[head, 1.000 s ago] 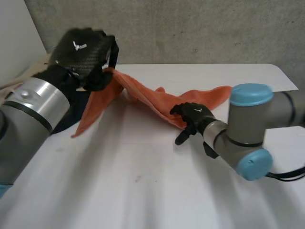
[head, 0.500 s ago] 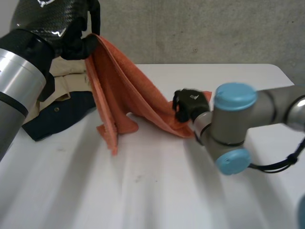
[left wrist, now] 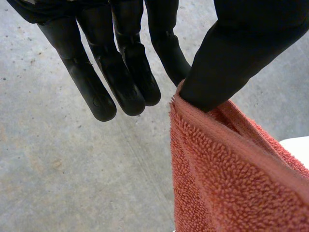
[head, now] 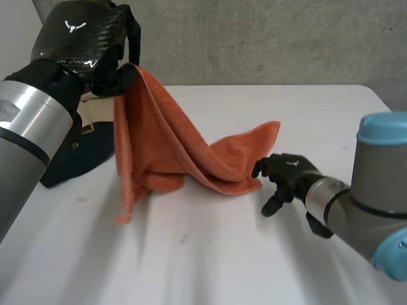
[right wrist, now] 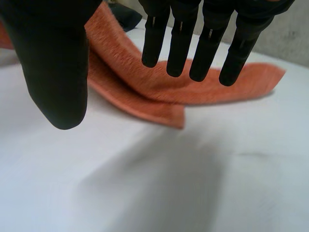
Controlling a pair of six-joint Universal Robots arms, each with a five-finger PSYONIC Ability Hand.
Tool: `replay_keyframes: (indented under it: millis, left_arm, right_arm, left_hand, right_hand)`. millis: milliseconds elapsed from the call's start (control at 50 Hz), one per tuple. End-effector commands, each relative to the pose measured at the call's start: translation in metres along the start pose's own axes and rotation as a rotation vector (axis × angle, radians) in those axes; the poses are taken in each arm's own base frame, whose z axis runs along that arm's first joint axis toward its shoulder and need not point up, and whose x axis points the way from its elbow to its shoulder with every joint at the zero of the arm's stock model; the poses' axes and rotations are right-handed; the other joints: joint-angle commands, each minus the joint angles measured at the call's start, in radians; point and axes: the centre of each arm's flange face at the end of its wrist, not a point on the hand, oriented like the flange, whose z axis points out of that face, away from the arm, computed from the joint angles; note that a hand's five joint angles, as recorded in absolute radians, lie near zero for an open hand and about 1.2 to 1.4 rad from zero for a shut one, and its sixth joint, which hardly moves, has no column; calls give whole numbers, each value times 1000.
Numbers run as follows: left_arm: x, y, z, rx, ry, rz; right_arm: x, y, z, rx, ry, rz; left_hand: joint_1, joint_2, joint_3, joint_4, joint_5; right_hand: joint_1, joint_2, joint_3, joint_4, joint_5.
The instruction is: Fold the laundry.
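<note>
An orange towel (head: 165, 140) hangs from my left hand (head: 82, 44), which is raised over the table's far left. In the left wrist view the thumb (left wrist: 241, 53) pinches the towel's top edge (left wrist: 227, 179) against a finger, while the other fingers stay straight. The towel's lower part trails rightward and lies in folds on the white table (head: 222, 254). My right hand (head: 289, 175) hovers just right of the towel's resting end, apart from it. In the right wrist view its fingers (right wrist: 193, 38) are straight and hold nothing, and the towel (right wrist: 145, 87) lies past the fingertips.
A dark blue garment (head: 82, 155) and a beige one (head: 95, 114) lie at the table's far left, behind my left arm. A concrete wall (head: 254, 38) stands beyond the table's back edge.
My right hand has let go of the towel's lower end and drawn back to the right. That end now lies on the table. The left hand stays raised with the towel.
</note>
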Motion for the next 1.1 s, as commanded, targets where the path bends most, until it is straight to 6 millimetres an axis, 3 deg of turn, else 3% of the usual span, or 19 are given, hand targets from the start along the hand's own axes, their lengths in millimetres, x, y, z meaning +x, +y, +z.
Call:
replay_keyframes:
  millis: [20,200,360,600,660,680,720,780,860,920,1000,1060,1100]
  left_arm:
    - [-1,-9,1,28,-3,1]
    - [4,-13,-2,37,12,-4]
    - [9,-14,-3,38,27,-9]
    - [13,-22,-3,61,36,-15]
    - [14,-23,-2,66,37,-20]
    - [14,-24,-2,68,37,-22]
    - [13,-24,-1,69,35,-21]
    - [11,-24,-1,68,29,-18]
    - [7,-21,-1,57,21,-10]
    - [0,-16,0,33,-1,1]
    - [-24,3,-1,-84,-59,37]
    - [-34,13,-3,-142,-84,47]
    - [-34,28,-6,-212,-75,49]
  right_arm:
    - [-7,11,7,33,-23,54]
    - [-36,10,48,131,-80,7]
    - [-41,14,81,143,-84,6]
    - [-57,21,112,173,-98,-3]
    - [-63,23,115,178,-102,8]
    - [-61,21,117,184,-82,23]
    - [-58,15,115,199,-52,38]
    - [-48,2,107,229,14,39]
    - [-26,-43,72,320,51,-29]
    - [23,-90,33,407,135,-179]
    - [63,-113,-12,362,214,-419]
    - [77,-123,-39,289,260,-532]
    - [74,-130,-52,275,259,-554]
  left_hand:
    - [237,200,205,197,244]
    - [237,200,205,197,244]
    - [237,200,205,197,244]
    - [237,200,205,197,244]
    - [237,200,205,197,244]
    - [237,200,205,197,244]
    - [237,200,205,197,244]
    - [237,200,205,197,244]
    - [237,200,205,197,244]
    - [237,200,205,197,244]
    - [237,200,205,197,244]
    - [237,200,205,197,244]
    - [237,200,205,197,244]
  right_hand:
    - [87,95,95,100,107]
    - [76,83,84,88,95]
    - [79,86,86,91,98]
    - [87,95,95,100,107]
    - [277,285,285,290,297]
    - [554,562,562,567,574]
    - [860,867,868,872,880]
    - [862,869,869,874,881]
    - [862,869,869,874,881]
    - [862,869,869,874,881]
    - [862,869,869,874,881]
    - [862,869,869,874,881]
    - [862,869,869,874,881]
